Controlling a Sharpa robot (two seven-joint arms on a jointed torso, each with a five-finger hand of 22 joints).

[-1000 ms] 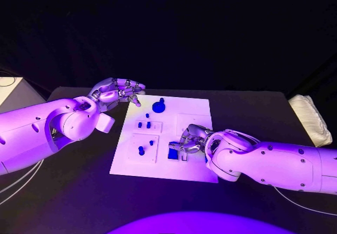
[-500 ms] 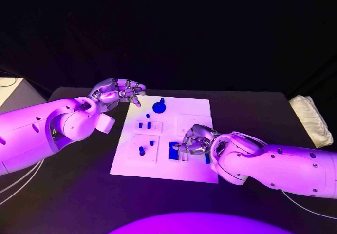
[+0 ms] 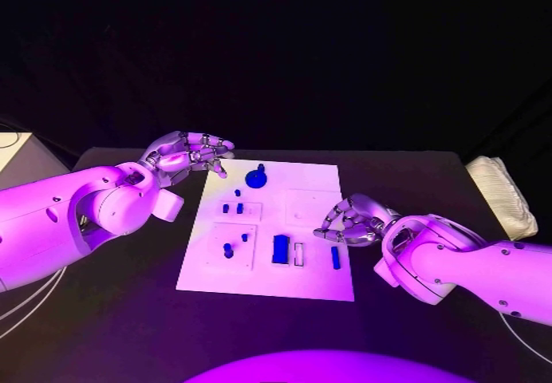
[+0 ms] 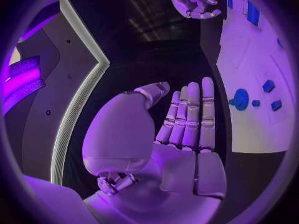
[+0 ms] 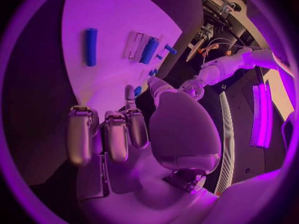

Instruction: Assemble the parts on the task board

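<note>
Task board [image 3: 310, 279] lies mid-table [image 3: 115, 335]. Standing in it: round knob [image 3: 258, 175], small pegs [image 3: 231, 208], wide block [image 3: 281, 250]. Slim bar [image 3: 335, 256] lies loose near the board's right edge, beside an unfilled slot [image 3: 300, 254]. Right hand [image 3: 348, 224] hovers above the bar, fingers curled, holding nothing. Left hand [image 3: 187, 151] is off the board's far left corner, fingers loosely apart, empty. Judgement: mostly assembled; bar not yet seated.

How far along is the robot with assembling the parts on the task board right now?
Partway, at a guess. On the task board a wide blue block and a slim blue bar lie flat near the front, with small blue pieces standing further back beside a round blue part. The right hand and left hand hold nothing. Whether those pieces are seated can't be told.
</note>
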